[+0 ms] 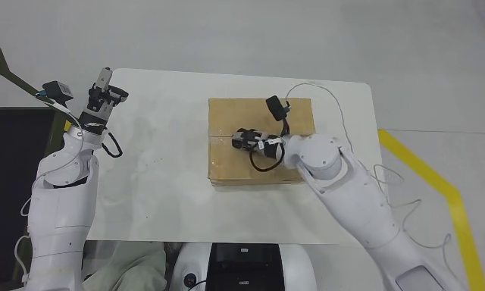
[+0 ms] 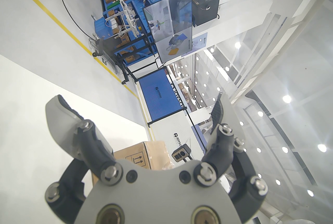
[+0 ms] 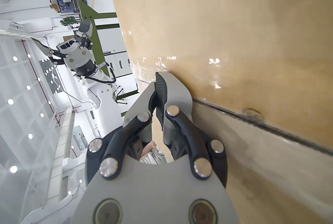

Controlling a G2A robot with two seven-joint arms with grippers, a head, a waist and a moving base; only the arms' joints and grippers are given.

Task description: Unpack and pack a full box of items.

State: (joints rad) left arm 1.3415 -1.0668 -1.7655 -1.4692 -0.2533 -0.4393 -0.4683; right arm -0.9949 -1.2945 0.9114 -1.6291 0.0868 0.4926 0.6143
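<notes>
the closed cardboard box (image 1: 231,117) sits on the white table (image 1: 167,177), right of centre. the right gripper (image 3: 157,79) lies low along its taped top seam, fingers pinched together, its arm angled in from the near right. the left gripper (image 2: 138,105) is held up over the table's far left corner, fingers spread wide.

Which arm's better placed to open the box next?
Right: the right end effector sits shut on the cardboard box at its taped seam; the left end effector is open over the table corner, apart from it.
</notes>
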